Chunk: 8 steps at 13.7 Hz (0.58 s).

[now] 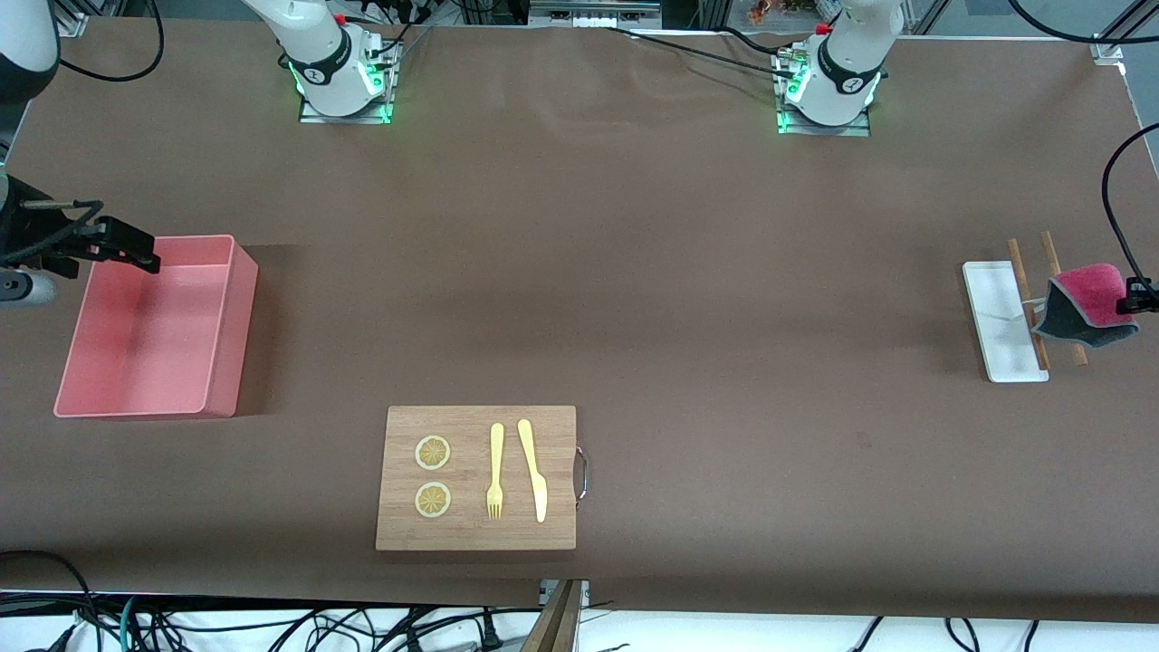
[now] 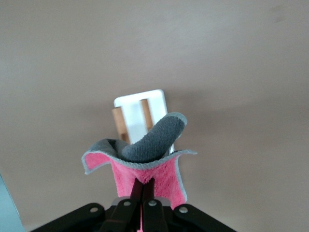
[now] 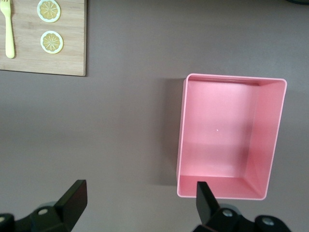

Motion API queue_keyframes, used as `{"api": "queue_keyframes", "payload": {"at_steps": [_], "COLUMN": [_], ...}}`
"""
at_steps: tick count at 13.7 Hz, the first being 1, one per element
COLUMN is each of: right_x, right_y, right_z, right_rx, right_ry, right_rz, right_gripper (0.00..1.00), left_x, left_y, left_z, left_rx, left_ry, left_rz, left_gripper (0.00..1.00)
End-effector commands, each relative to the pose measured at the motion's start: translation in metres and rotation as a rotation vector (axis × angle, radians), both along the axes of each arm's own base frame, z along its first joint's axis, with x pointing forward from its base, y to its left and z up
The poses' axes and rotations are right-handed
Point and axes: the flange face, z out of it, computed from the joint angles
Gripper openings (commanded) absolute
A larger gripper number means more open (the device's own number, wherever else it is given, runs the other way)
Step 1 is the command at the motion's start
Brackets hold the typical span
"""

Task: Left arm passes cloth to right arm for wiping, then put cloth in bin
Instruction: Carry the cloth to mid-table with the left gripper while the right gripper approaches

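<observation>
The cloth (image 1: 1089,301), magenta-pink on one face and dark grey on the other, hangs in the air over the small white tray. My left gripper (image 1: 1125,305) is shut on its pink edge at the left arm's end of the table. In the left wrist view the fingers (image 2: 138,189) pinch the cloth (image 2: 152,145), which flops open with its grey face up. The salmon-pink bin (image 1: 243,299) stands empty at the right arm's end. My right gripper (image 1: 143,254) is open and empty over the bin's rim; in the right wrist view the gripper (image 3: 140,191) hovers beside the bin (image 3: 227,140).
A white tray (image 1: 994,312) with two wooden sticks (image 1: 1024,281) across it lies under the cloth; it also shows in the left wrist view (image 2: 140,102). A wooden board (image 1: 477,534) with two lemon slices, a yellow fork and a knife lies nearer the front camera.
</observation>
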Motion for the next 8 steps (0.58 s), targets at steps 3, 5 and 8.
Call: {"api": "queue_keyframes", "payload": {"at_steps": [3,5,8], "right_x": [0.003,0.001,0.008], "right_y": [-0.007,-0.004,0.017], "right_z": [-0.018,-0.026,-0.033], "right_rx": [-0.001,0.000,0.127], "right_ry": [0.038,0.076,0.076], "right_rz": [0.001,-0.006,-0.111], "right_gripper": [1.00,1.00,1.00], "left_x": [0.031,0.034,0.031], "left_y": [-0.135,-0.211,-0.324], "left_z": [0.053,0.059,0.058], "left_rx": [-0.053,-0.077,-0.107], "left_ry": [0.022,0.038,0.043], "left_rz": [-0.140,-0.121,-0.043], "left_gripper": [0.00,0.00,0.00]}}
